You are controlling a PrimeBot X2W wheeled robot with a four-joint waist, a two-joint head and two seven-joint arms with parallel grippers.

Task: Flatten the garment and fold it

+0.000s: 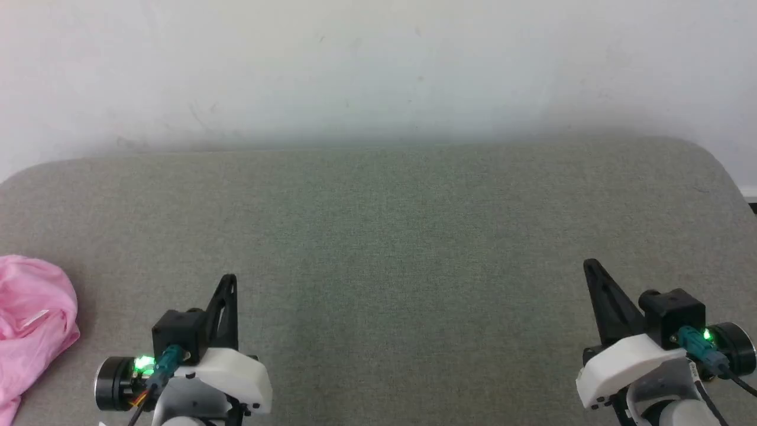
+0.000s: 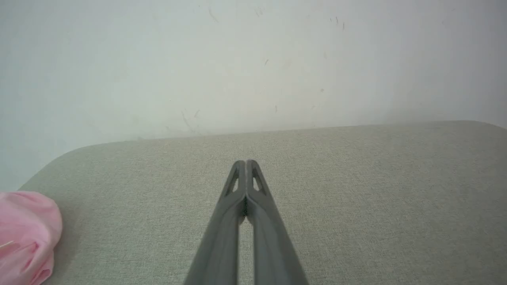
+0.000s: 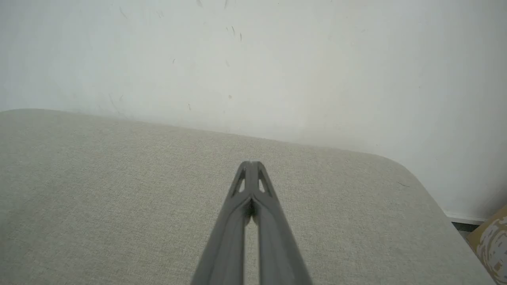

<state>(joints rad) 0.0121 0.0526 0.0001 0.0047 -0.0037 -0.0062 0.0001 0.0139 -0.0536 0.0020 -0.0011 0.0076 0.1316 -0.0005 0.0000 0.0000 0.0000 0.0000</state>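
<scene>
The garment (image 1: 29, 328) is a crumpled light-pink bundle with a small white label, lying at the left edge of the grey-green fabric surface (image 1: 390, 236). The left wrist view shows the garment (image 2: 25, 235) at its lower left corner. My left gripper (image 1: 229, 281) is at the lower left, shut and empty, well to the right of the bundle. In its own view the left gripper (image 2: 246, 163) has its fingertips pressed together. My right gripper (image 1: 590, 265) rests at the lower right, far from the cloth, also shut with nothing held; the right wrist view shows this right gripper (image 3: 251, 163) closed.
A white wall (image 1: 378, 65) runs along the back of the padded surface, whose far corners are rounded. Beyond the surface's right corner, a patterned yellow-brown object (image 3: 493, 239) and a strip of dark floor show low in the right wrist view.
</scene>
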